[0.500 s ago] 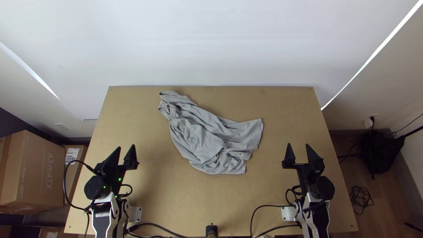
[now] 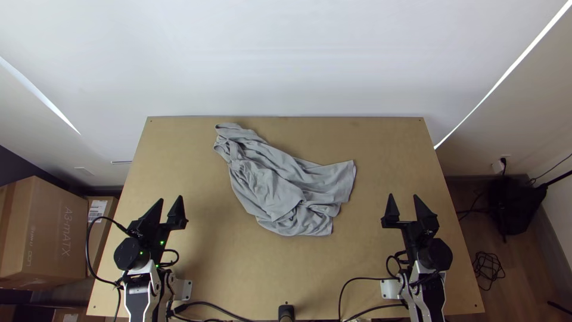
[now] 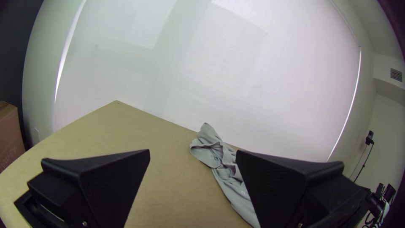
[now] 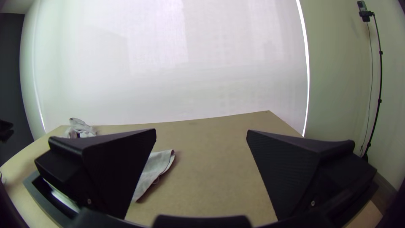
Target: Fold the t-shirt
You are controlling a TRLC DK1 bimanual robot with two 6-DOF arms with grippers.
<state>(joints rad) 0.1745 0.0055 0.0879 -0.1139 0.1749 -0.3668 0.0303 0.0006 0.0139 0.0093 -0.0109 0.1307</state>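
In the top view my left gripper (image 2: 171,201) stands open over the table's left side, and my right gripper (image 2: 403,199) is open over its right side. The grey t-shirt (image 2: 277,185) lies bunched and wrinkled between them, touched by neither, stretching from the upper left toward the lower right. In the left wrist view my left gripper (image 3: 192,154) is open, with part of the t-shirt (image 3: 225,169) beyond its fingers. My right gripper (image 4: 201,131) has its fingers apart in the right wrist view, one partly hiding the t-shirt (image 4: 156,166).
Bare wood of the table (image 2: 238,274) lies between the arms and the t-shirt. Cables (image 2: 351,280) run along the near edge beside a small black device (image 2: 286,312). A white wall (image 2: 286,59) rises behind the far edge. Cardboard boxes (image 2: 44,232) stand left of the table.
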